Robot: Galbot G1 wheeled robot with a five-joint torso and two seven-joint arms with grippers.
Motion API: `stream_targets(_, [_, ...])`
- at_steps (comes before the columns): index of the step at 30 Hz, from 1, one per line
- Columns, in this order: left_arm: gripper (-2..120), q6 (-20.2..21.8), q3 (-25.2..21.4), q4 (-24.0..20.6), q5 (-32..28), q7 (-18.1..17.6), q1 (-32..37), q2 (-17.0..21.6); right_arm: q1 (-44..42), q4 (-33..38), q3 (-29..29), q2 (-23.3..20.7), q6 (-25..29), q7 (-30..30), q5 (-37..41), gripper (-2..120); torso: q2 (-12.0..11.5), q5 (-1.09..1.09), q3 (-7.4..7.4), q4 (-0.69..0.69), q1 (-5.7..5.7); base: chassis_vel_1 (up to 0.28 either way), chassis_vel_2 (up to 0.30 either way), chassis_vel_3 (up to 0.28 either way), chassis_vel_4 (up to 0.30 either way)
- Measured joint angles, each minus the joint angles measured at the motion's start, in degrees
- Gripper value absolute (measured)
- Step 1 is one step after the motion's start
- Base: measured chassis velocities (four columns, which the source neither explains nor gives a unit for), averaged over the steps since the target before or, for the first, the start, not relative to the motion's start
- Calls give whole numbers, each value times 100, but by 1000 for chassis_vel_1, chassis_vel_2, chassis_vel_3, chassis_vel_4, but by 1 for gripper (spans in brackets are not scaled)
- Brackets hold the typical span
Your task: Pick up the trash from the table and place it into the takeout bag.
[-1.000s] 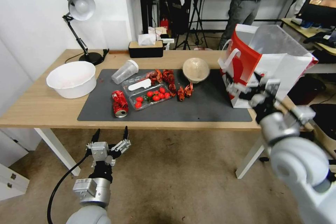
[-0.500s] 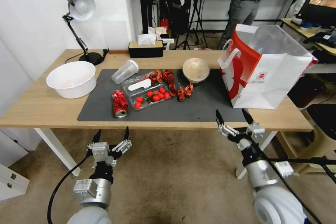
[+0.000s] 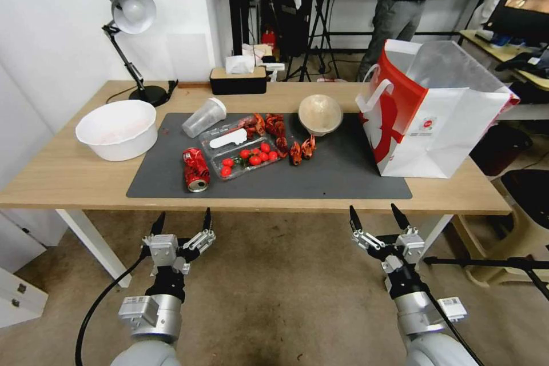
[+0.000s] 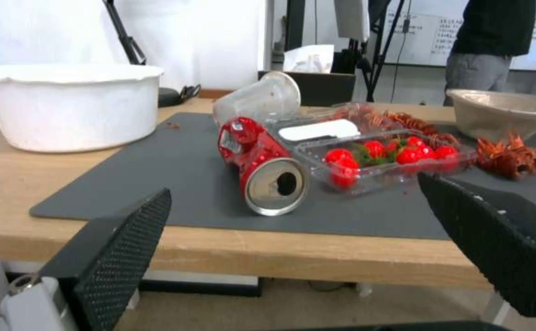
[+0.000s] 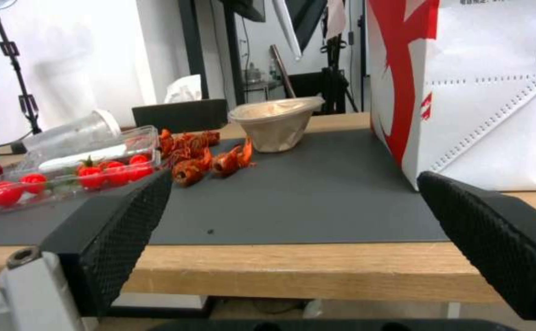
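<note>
Well beyond the left fingers point(image 3: 159, 222): white basin point(image 3: 117, 128), black desk lamp point(image 3: 130, 23) behind it. Farther back, dark tissue box point(image 3: 238, 80). Ahead between both sets of fingers: clear tomato tray point(image 3: 243, 151), crayfish shells point(image 3: 295, 150).

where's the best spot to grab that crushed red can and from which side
Probably across its dented middle, coming down from above. The crushed red can lies on its side on the dark grey mat, its open end facing the table's near edge, so its long sides are exposed. The clear tray sits close beside it; the left gripper, jaws open, is nearest.
</note>
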Motion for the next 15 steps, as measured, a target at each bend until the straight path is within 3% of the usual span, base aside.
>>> stream_targets(15, [100, -13, -16, 49, 64, 6, 2, -96, 81, -10, -118, 7, -65, 1, 17, 100, 0, 0, 0, 0, 0, 0, 0, 0, 0])
